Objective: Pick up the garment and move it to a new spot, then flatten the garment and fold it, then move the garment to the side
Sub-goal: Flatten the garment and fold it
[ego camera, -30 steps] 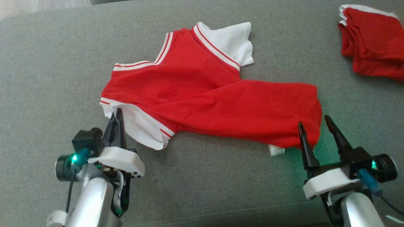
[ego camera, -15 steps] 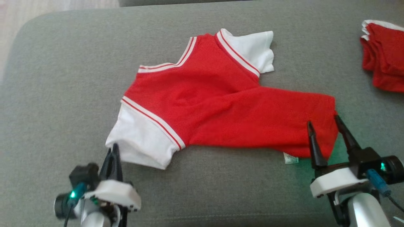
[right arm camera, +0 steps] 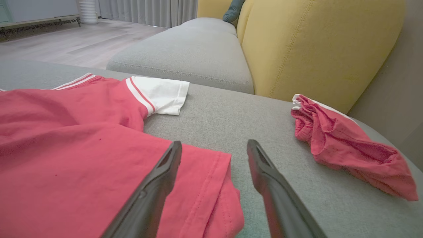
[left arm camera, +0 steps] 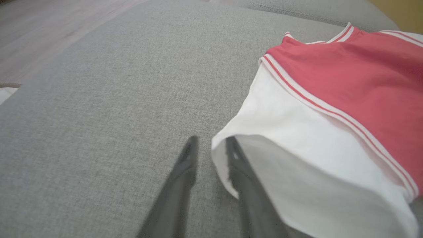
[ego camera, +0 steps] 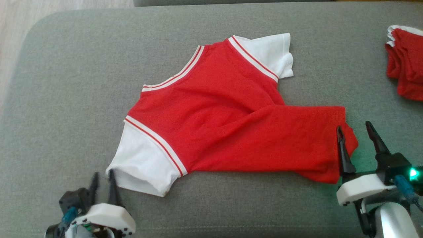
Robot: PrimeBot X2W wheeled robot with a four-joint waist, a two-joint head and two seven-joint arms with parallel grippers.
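Observation:
A red shirt with white sleeves (ego camera: pixel 214 122) lies spread on the grey cushion, neck toward the left and hem toward the right. My left gripper (ego camera: pixel 103 175) stands at the cuff of the near white sleeve (ego camera: pixel 142 165). Its fingers are slightly apart, and in the left wrist view the cuff edge (left arm camera: pixel 218 155) lies between them, with my left gripper (left arm camera: pixel 211 145) open. My right gripper (ego camera: pixel 353 127) is open at the near corner of the hem (ego camera: pixel 348 145). The right wrist view has the hem (right arm camera: pixel 211 185) between the fingers of the right gripper (right arm camera: pixel 214 145).
A second red garment (ego camera: pixel 406 62) lies crumpled at the far right of the cushion (ego camera: pixel 66 82), also visible as a red heap (right arm camera: pixel 347 145). A yellow backrest (right arm camera: pixel 314 43) rises behind it. The cushion's left edge drops to wooden floor (ego camera: pixel 13 19).
The left gripper, shut on the near sleeve before, has drawn it out toward the front left and opened its fingers. The head camera has shifted. The right gripper stays open at the hem.

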